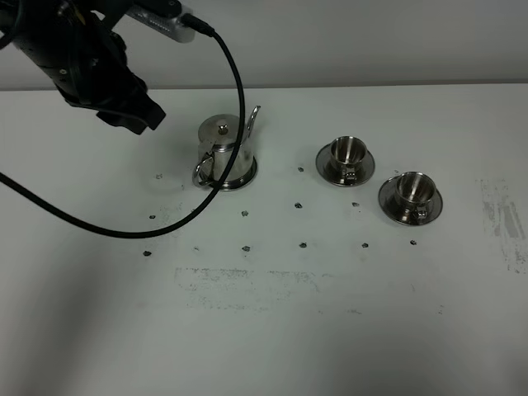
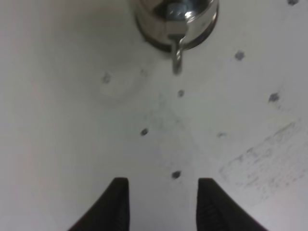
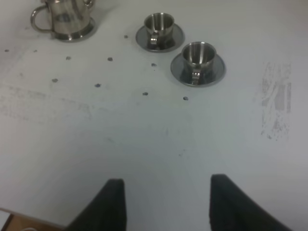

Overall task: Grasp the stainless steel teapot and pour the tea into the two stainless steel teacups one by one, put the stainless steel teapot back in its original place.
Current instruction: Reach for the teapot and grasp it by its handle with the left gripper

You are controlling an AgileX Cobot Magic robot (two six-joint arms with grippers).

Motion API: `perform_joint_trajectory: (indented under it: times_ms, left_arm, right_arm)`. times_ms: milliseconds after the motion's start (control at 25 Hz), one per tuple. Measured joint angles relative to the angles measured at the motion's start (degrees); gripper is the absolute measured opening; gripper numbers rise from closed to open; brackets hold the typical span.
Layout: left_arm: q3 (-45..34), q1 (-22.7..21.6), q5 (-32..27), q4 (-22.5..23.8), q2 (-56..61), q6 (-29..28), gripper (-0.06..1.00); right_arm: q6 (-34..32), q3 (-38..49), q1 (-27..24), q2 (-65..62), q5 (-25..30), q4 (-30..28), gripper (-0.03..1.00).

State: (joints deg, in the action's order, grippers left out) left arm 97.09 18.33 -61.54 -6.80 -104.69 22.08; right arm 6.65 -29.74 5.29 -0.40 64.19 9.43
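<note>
Left pincer [image 2: 163,183] gapes empty, apart from teapot [image 1: 221,151] on coaster [image 1: 248,175].

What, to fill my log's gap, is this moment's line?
teapot: upright, unheld | cups: on saucers | left gripper: open, empty | right gripper: open, empty

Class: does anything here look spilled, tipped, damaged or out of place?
Nothing spilled or tipped. The teapot and both cups stand upright; only the table shows scuffed patches.
</note>
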Motion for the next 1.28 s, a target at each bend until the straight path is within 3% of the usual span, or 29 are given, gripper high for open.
perform_joint_trajectory:
  times_ms: [440, 760, 1280]
  left_arm:
    - [0.7, 0.0, 8.5, -1.8, -7.3, 2.3, 0.46]
    - [1.1, 0.3, 11.1, -4.7, -12.9, 1.3, 0.46]
    - [6.3, 3.2, 9.8, -0.3, -17.7, -3.6, 0.46]
  right_arm:
    - [0.0, 0.0, 0.0, 0.0, 0.0, 0.6, 0.39]
    - [0.0, 0.0, 0.0, 0.0, 0.0, 0.8, 0.39]
    - [0.0, 0.0, 0.0, 0.0, 0.0, 0.8, 0.39]
